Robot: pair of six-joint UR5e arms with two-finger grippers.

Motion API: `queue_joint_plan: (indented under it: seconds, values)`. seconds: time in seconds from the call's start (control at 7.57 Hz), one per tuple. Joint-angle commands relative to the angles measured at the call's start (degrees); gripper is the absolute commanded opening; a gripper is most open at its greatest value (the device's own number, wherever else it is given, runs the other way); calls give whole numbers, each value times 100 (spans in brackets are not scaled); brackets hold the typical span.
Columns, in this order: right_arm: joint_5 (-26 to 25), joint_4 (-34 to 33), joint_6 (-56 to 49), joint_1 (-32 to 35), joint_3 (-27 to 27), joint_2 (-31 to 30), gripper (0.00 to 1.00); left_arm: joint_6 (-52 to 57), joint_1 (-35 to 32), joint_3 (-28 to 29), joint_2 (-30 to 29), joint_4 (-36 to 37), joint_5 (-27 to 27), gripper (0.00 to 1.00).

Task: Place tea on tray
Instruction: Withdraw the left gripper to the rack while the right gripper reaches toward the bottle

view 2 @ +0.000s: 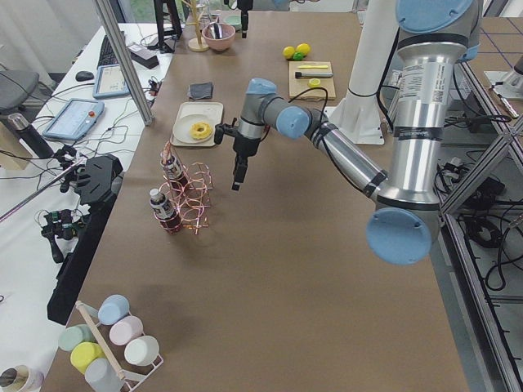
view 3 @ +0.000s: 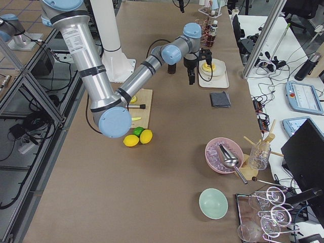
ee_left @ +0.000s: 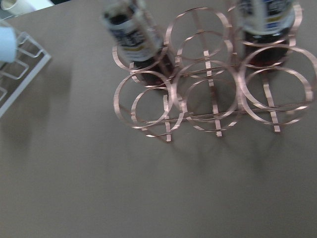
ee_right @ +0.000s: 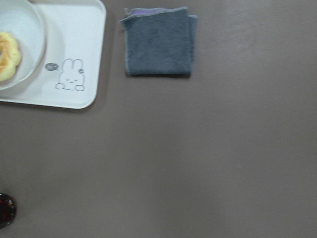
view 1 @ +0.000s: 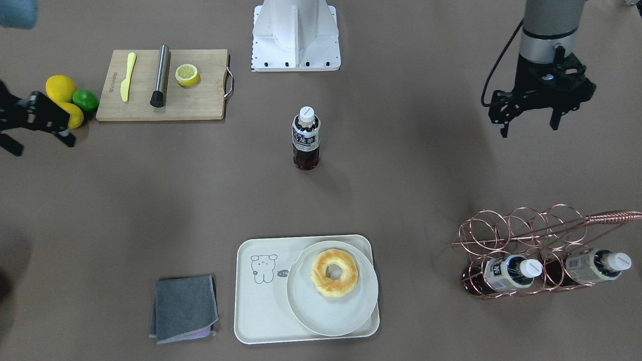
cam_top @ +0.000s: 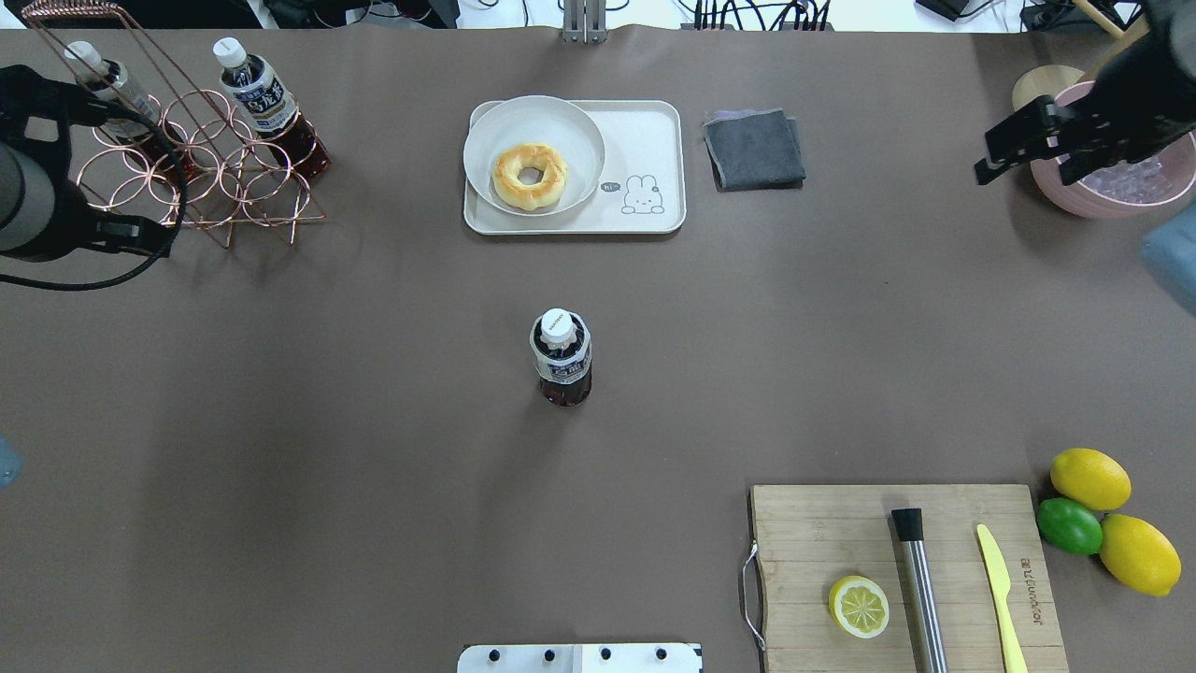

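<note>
While it hangs high over the table, left gripper [view 1: 529,130]: fingers spread, nothing between them, pointing down at a slant.
right gripper [view 1: 44,146]: likewise spread and empty, fingers down, arm stretched well out from the base.
rack [view 1: 609,217]: copper wire, near the left gripper, farther from the base; two bottles [view 1: 506,273] stand in it, with labels like the tea's.
tea [view 1: 306,135]: one, upright on bare table between the grippers, well apart from both; white label with bold dark characters I cannot read.
tray [view 1: 261,311]: beyond the tea, well apart from either gripper; rabbit drawing with a small bubble, its writing too small to read; carries one plate [view 1: 346,316] with one doughnut [view 1: 321,273].
cloth [view 1: 184,308]: one, grey, folded, just beside the tray on the right gripper's side.
cutting board [view 1: 200,100]: brand mark along a short edge, unreadable; holds one yellow knife [view 1: 128,77], one steel bar [view 1: 161,75], one half lemon [view 1: 186,74].
lemons [view 1: 60,86]: two, with one lime [view 1: 85,99], beside the board.
</note>
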Motion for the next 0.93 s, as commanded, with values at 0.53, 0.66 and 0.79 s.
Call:
queue_joint_plan:
  seconds: [0.53, 0.66, 0.79]
  values:
    - [-1957, -1405, 1966, -2597, -183, 2446, 100, 2752, -3018, 1387, 2326, -2325, -2120, 98]
    - [-1975, -1396, 2002, -2676, -244, 2482, 100, 2796, -3151, 1431, 2300, -2209, -2138, 98]
    - [-2123, -1396, 2098, -2868, -358, 2552, 100, 2831, -3240, 1484, 2282, -2199, -2260, 98]
